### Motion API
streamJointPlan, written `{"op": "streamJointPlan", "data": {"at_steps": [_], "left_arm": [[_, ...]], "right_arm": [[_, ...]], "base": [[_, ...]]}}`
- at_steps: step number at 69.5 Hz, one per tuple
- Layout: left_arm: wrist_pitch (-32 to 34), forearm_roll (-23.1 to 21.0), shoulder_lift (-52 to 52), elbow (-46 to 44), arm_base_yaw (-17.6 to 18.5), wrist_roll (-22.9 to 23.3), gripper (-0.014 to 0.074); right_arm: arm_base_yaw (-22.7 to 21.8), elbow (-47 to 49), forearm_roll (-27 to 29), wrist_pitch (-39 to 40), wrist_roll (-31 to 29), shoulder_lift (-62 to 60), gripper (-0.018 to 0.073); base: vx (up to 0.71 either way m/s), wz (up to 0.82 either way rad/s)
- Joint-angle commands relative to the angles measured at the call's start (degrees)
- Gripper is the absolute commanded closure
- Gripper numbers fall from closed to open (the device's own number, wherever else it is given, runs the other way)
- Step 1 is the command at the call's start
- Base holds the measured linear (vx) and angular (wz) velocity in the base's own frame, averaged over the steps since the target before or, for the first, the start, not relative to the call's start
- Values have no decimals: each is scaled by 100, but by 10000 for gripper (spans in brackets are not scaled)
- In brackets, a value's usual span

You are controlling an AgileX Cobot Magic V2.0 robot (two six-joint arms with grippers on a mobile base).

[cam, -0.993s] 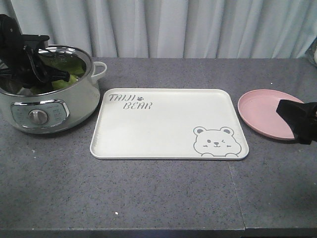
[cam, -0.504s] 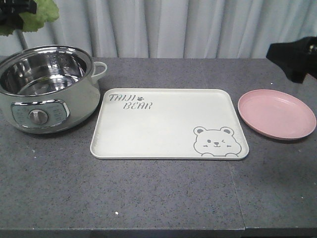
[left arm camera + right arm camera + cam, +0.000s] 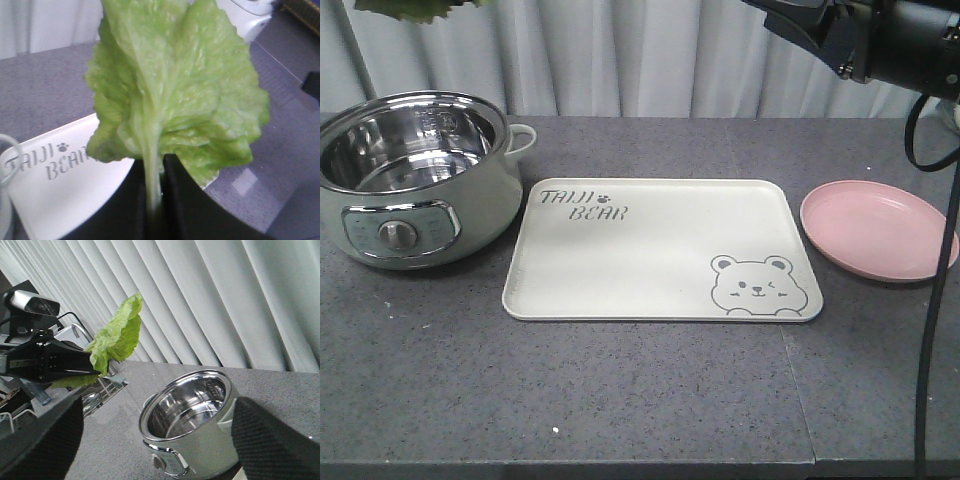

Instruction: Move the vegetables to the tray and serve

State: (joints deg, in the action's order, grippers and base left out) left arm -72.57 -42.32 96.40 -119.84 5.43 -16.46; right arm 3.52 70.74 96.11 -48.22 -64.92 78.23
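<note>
My left gripper is shut on the pale rib of the crinkly green lettuce and holds it high in the air. In the front view only the leaf tips show at the top left edge, above the pot; the gripper itself is out of frame there. The right wrist view shows the left gripper with the lettuce standing up from it. The cream bear tray lies bare at the table's middle, and its lettered corner shows below the leaf. My right gripper is open and empty, raised at the top right.
A steel electric pot with a dial stands at the left, its bowl showing no food. A round pink plate lies right of the tray. A black cable hangs from the right arm. Curtains hang behind the table.
My left gripper lifted the lettuce out of the pot and up past the top of the front view. My right arm rose from beside the pink plate to the top right.
</note>
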Motion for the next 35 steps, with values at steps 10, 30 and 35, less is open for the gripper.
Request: {"op": "streamJointPlan", "data": {"at_steps": [10,30,35], "left_arm": [[451,-230,-248,-147,906,-233,603],[577,344,-66,-147,1391,-160,603],[582,326,15,-147,1453,-160,603]], "right_arm": [[-23,218,808,-228,-113,-92,-21],[-23,218,808,-514,-71,-123,-21],[-23,218,808,-519,-48,-123,-21]], "base": [[0,0],[0,0],[0,0]]}}
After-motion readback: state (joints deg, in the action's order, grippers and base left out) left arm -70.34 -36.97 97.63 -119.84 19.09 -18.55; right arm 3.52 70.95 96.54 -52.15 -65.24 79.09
